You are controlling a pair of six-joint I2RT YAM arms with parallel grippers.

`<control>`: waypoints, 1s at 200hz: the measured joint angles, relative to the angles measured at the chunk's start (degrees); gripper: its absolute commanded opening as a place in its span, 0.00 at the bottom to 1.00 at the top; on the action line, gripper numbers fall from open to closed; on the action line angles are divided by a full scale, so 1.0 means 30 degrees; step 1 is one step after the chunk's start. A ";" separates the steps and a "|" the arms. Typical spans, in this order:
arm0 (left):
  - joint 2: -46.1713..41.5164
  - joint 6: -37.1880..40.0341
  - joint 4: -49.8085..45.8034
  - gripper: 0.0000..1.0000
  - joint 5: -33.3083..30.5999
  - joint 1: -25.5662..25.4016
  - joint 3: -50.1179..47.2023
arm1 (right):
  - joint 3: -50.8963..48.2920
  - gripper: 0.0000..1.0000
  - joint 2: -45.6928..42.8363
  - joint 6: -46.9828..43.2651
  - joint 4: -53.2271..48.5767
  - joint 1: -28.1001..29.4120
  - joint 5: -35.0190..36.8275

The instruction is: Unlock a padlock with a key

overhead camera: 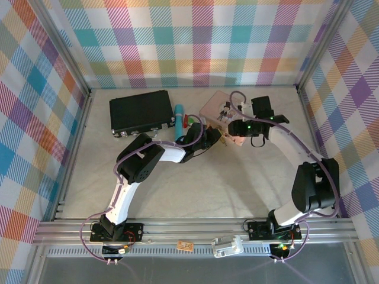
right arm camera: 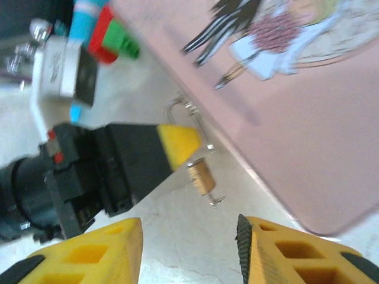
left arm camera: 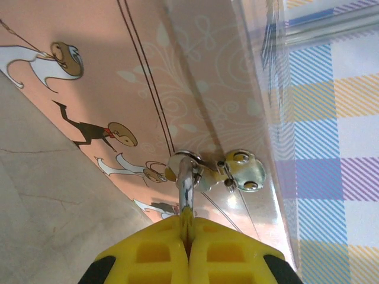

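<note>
The brass padlock (right arm camera: 201, 176) hangs at the front edge of the pink picture tin (right arm camera: 308, 118). Its thin silvery shackle (left arm camera: 185, 180) runs through the tin's metal hasp (left arm camera: 243, 170). My left gripper (left arm camera: 189, 222) is shut on the padlock just below the hasp, and its yellow fingertip (right arm camera: 177, 145) covers the lock's upper end. The small silver key (right arm camera: 216, 201) sticks out of the lock's lower end. My right gripper (right arm camera: 189, 228) is open just short of the key, touching nothing. From above, both grippers (overhead camera: 214, 137) (overhead camera: 232, 134) meet at the tin's near side.
A black case (overhead camera: 141, 111) lies at the back left. A blue stick and a separate red-green thing lie between the case and the pink tin (overhead camera: 214, 105). Checked walls close in the table on three sides.
</note>
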 measured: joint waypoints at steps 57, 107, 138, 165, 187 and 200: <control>0.0007 -0.1530 0.1209 0.00 -0.1311 0.0000 -0.0590 | -0.0066 0.48 0.1377 0.4962 0.0568 -0.0124 0.4896; 0.0000 -0.2594 0.1668 0.00 -0.2616 0.0000 -0.0765 | 0.0160 0.47 0.2914 0.7570 0.0590 -0.0080 0.6703; 0.0000 -0.2994 0.1887 0.00 -0.3519 0.0000 -0.0845 | 0.0109 0.47 0.2951 0.8641 0.0685 0.0022 0.6987; 0.0000 -0.3118 0.1902 0.00 -0.4087 0.0036 -0.0845 | -0.0044 0.47 0.2834 0.9063 0.0765 0.0051 0.7184; 0.0000 -0.3126 0.1756 0.00 -0.4495 0.0080 -0.0852 | -0.0372 0.47 0.2586 0.9187 0.1049 -0.0036 0.7635; 0.0000 -0.3118 0.1581 0.00 -0.4750 0.0168 -0.0896 | -0.0634 0.47 0.2361 0.9253 0.1137 -0.0284 0.7839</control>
